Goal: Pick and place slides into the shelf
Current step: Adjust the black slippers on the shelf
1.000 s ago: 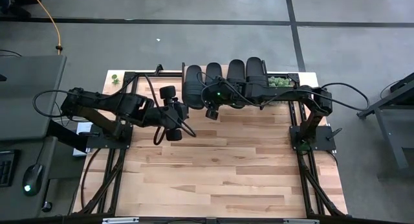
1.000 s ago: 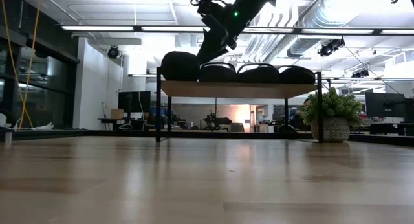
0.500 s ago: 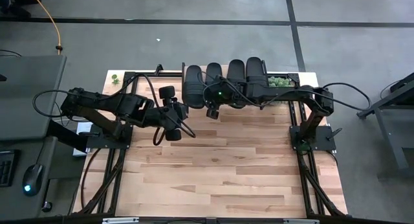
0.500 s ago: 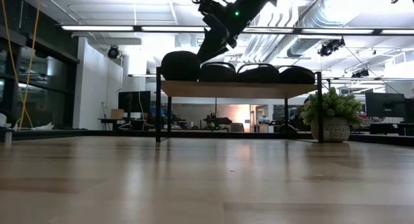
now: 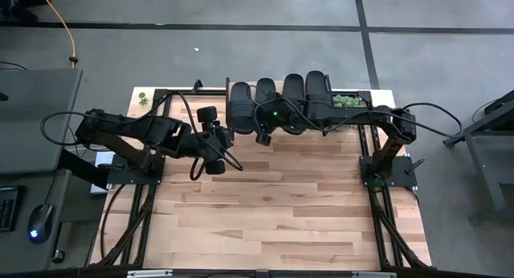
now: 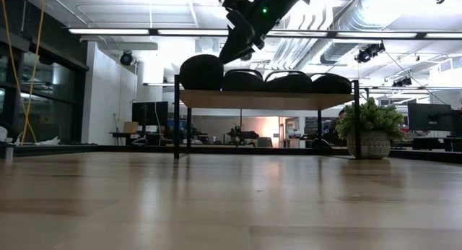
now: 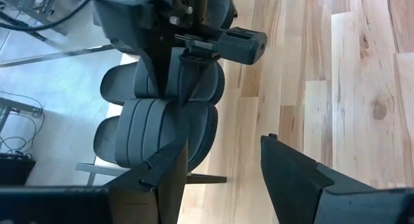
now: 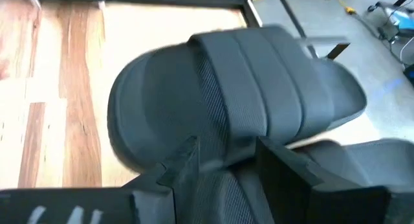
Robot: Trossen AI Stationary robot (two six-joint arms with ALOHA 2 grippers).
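Hovering w/ right hand (image 5: pixel 261 138) open, empty, above slides (image 5: pixel 241 108) on shelf (image 6: pixel 266 99).

- A large wooden tabletop (image 5: pixel 265 206) of pale planks is seen from above, set on a grey floor (image 5: pixel 241 45)
- The floor is crossed by dark tape lines (image 5: pixel 365 37)
- A potted plant (image 6: pixel 369 131) with green leaves is stood in a pale textured pot at the far right of the tabletop, seen in the low view; its foliage (image 5: pixel 347 101) is also seen from above
- A small green item (image 5: pixel 142 96) is placed near the far left corner of the tabletop
- A yellow cable (image 5: pixel 68 33) is laid across the floor at the far left
- Ceiling lights (image 6: pixel 144 31) and ducting (image 6: pixel 339 19) are seen in the room behind
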